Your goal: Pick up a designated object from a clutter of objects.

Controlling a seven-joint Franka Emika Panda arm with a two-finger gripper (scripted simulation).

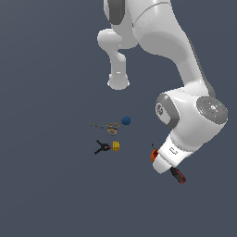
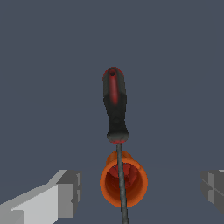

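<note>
The screwdriver lies on the dark floor; it has a thick black handle with red trim and a thin dark shaft. In the wrist view its shaft runs across the small orange cup. My gripper is open and empty, its grey fingers wide apart on either side of the shaft and cup. In the exterior view the gripper hangs over the screwdriver, whose handle end sticks out beside it. The orange cup shows at the hand's other side. The fingertips are hidden there.
To the exterior view's left lie a blue ball, yellow-handled scissors, a black clamp and a yellow block. The arm's white base stands behind them.
</note>
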